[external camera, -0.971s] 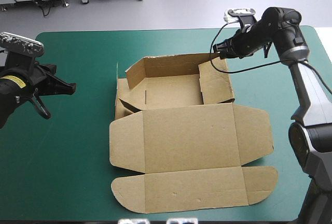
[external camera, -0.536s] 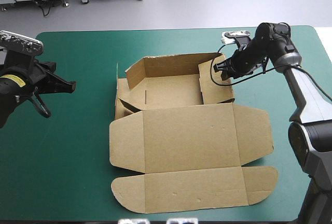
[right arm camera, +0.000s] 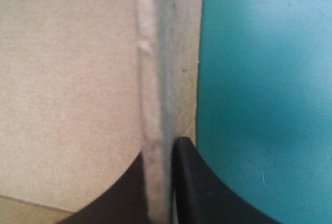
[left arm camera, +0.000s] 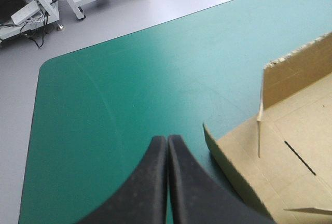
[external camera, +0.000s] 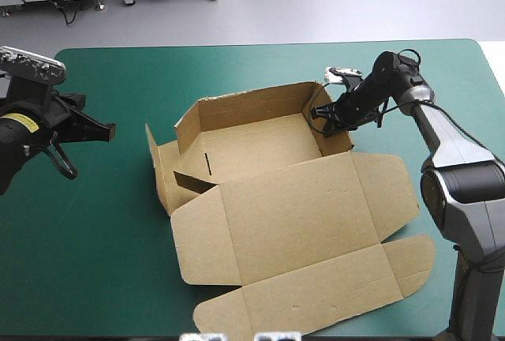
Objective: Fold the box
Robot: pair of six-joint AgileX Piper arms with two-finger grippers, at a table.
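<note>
From above, the box [external camera: 276, 199] lies mid-desk [external camera: 102, 230], walls raised, lid flat toward the near edge; the right hand [external camera: 317, 112] grips its far right wall

Left wrist: the left hand [left arm camera: 167, 143] is closed, the box [left arm camera: 290, 146] just ahead and to one side

Right wrist: the right hand [right arm camera: 168, 149] pinches the wall's board edge

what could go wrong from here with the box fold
1. The right gripper is shut on only the thin edge of the box's right wall; the board may slip out or crease there.
2. The left gripper is shut and apart from the box, so a pull may drag the whole box instead of folding the wall.
3. The lid's front flap lies close to the table's near edge and could slide over it.
</note>
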